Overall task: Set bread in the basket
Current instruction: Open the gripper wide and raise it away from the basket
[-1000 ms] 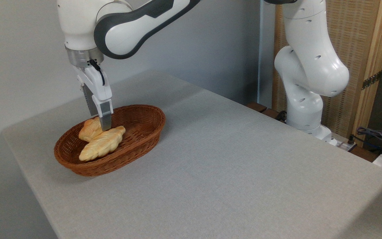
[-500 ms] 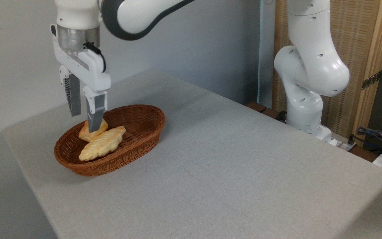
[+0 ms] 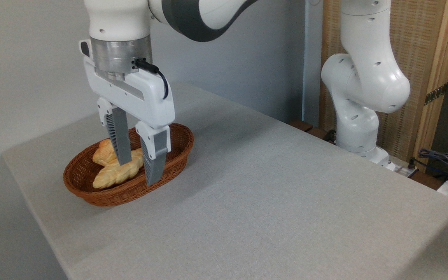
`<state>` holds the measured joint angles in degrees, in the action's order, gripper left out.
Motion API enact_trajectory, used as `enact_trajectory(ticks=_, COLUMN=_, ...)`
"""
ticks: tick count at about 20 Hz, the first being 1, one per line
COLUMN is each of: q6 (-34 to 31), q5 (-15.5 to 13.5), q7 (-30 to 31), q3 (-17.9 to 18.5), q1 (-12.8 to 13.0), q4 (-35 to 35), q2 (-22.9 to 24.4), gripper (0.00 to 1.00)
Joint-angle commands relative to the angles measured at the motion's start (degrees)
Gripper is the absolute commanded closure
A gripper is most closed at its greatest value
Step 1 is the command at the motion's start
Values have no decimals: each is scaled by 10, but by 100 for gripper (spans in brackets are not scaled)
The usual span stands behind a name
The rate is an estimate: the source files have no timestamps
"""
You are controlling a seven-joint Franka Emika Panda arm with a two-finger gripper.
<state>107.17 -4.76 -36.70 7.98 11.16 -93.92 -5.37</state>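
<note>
Grey cloth-covered table (image 3: 270, 194) against a pale wall, wood-and-cane panel behind the arm's base at far right. Basket (image 3: 177, 153) at the left end of the table, long axis running from near-left to far-right. Bun (image 3: 102, 152) inside it at the far-left side, touching the loaf (image 3: 111, 175), which lies along the basket's axis nearer the camera. Gripper (image 3: 138, 171) above the basket's right half, fingers pointing down, jaws spread wide and holding nothing; the grey fingers (image 3: 119, 140) overlap the loaf in view but appear to hang clear above it, contact not confirmable from this angle. Bun to the left of and beyond the jaws, outside the gap between them, unheld and resting on the basket floor. Judged: placement done, bun already within the rim. Remaining move only a withdrawal, upward and rightward, away from both breads and the near rim; little risk provided no descent.
</note>
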Motion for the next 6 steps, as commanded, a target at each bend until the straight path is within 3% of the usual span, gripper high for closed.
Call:
enact_trajectory(ticks=1, q6=-30, q5=7, q7=-49, q3=23, q1=7, q4=-7, q2=6, gripper=0)
enact_trajectory(ticks=6, q6=-35, q5=4, q7=-52, q3=29, q1=7, q4=-7, q2=5, gripper=0)
